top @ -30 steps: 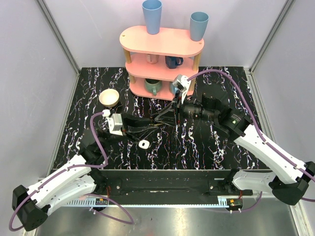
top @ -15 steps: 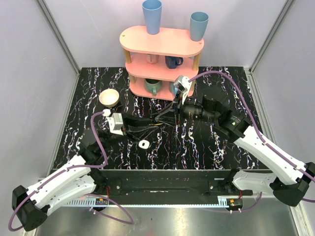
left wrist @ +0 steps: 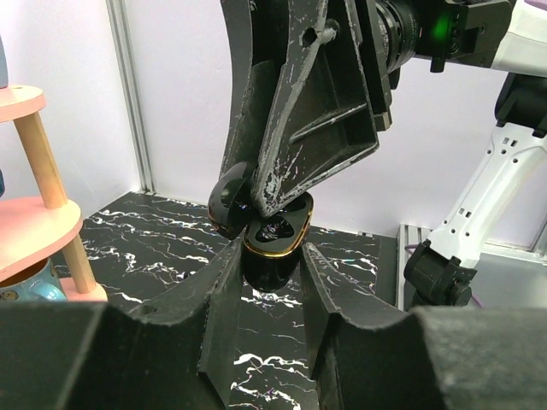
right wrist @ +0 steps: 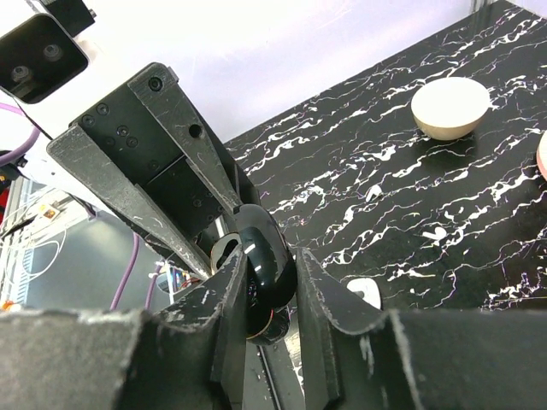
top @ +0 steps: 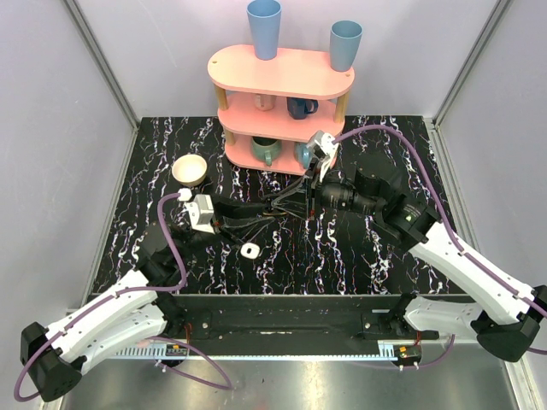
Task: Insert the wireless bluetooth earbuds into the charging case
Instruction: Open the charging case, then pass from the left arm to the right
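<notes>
Near edge: both arm bases are here, and the arms reach inward and meet about mid-bench (top: pixel 367 256).

White object (top: pixel 249 250): rounded-square, dark spot in the centre. It lies flat on the bench left of centre, closer to the near edge than the far one. Nothing touches it. It sits just on the near side of the left arm's fingers, apart from them.

Left gripper (left wrist: pixel 270 260): fingers pressed in on the lower body of the black gold-rimmed charging case. The piece is glossy, rim facing up and tilted. It looks lifted off the bench.

Right gripper (right wrist: pixel 267 269): faces the left one nose to nose from the opposite side, fingers pinching a glossy black rounded part of the same piece. In the left wrist view its fingertips land right at the gold rim, with a rounded black lobe just beside them on the left. Can't tell whether that lobe is a hinged lid or a separate part.

Further back, left side of the bench: cream bowl (top: pixel 190 168), well apart from both grippers and from the white object.

Far edge, centre: pink three-tier shelf (top: pixel 282 73).
- Top tier: left blue cup (top: pixel 264 27) and right blue cup (top: pixel 345 44).
- Middle tier: dark blue mug (top: pixel 298 107).
- Bottom tier: teal mug (top: pixel 264 151).

The right arm's wrist sits just in front of the shelf's right end.
</notes>
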